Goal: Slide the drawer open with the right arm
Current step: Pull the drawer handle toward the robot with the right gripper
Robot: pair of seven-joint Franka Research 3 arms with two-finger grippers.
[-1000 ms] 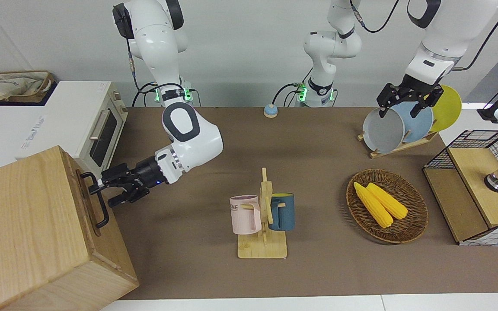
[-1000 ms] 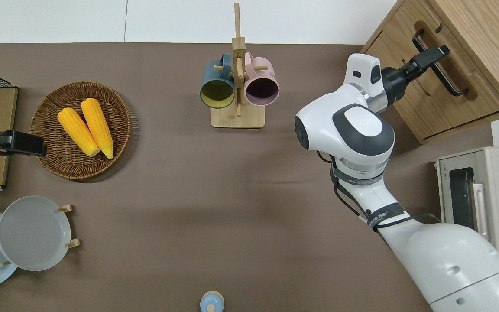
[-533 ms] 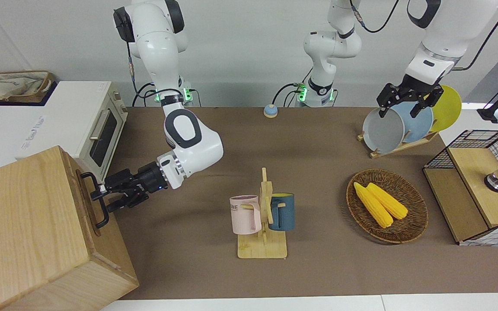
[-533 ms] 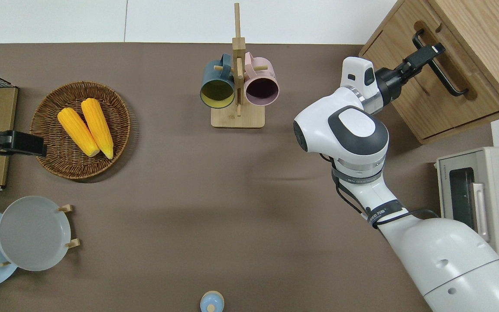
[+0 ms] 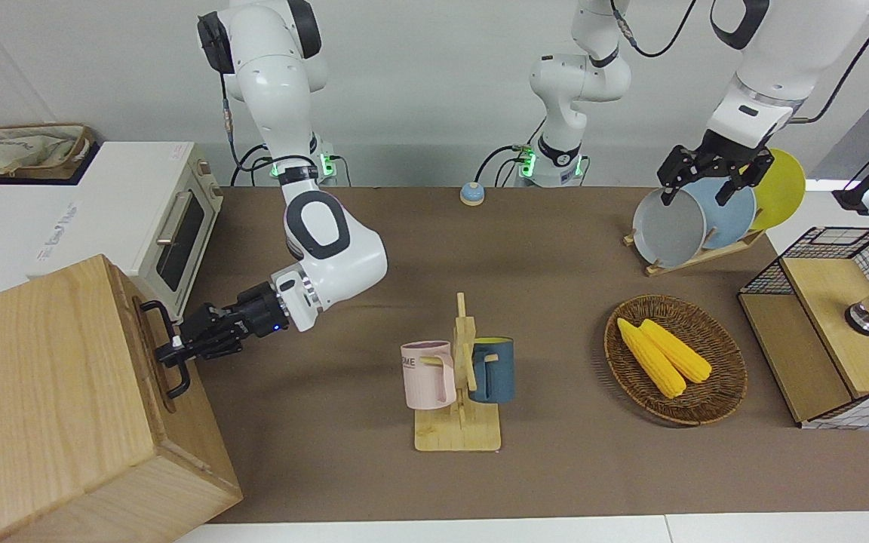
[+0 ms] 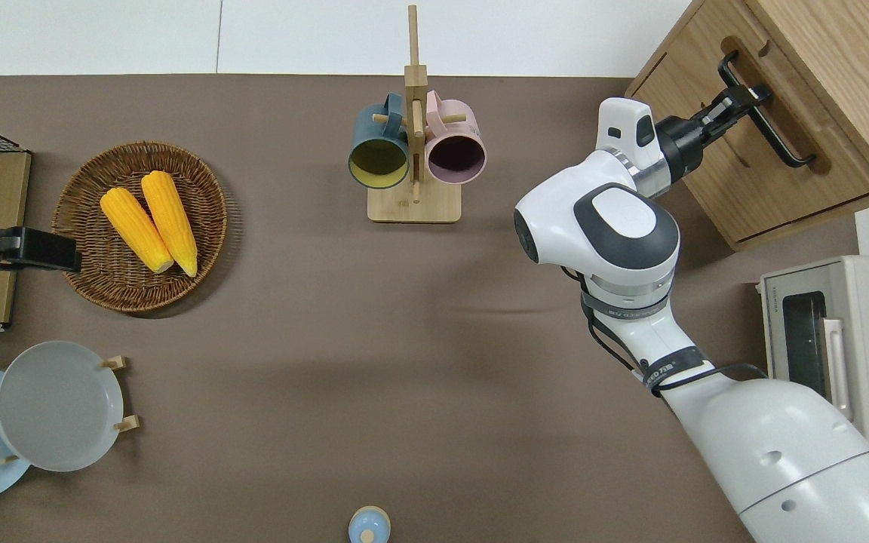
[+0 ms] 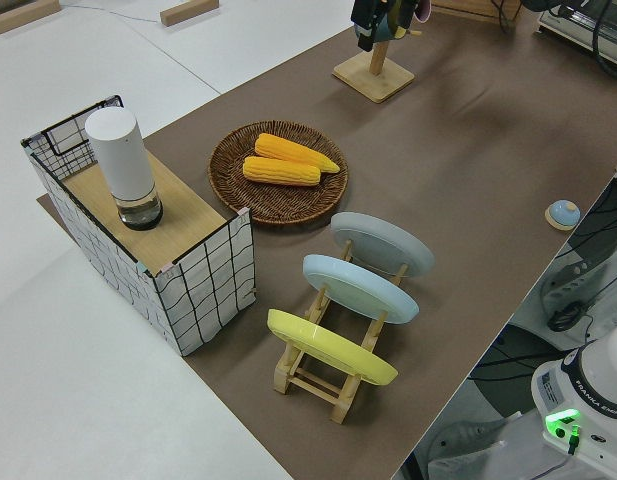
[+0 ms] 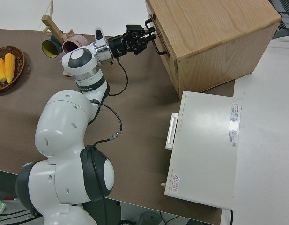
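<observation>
Right gripper (image 6: 745, 99) clamped on handle (image 6: 774, 128) near its far end; drawer (image 6: 763, 162) closed. Risk: off-centre pull might rack drawer, fingers slipping off.

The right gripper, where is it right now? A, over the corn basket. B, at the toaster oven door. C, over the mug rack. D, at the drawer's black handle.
D: the right gripper sits at the black handle on the drawer front, fingers closed around the bar.

Brown table (image 6: 291, 317): corn basket (image 6: 80, 256), mug rack (image 6: 413, 211), plate rack (image 5: 695, 256), wooden box (image 5: 50, 407), toaster oven (image 5: 133, 219).
</observation>
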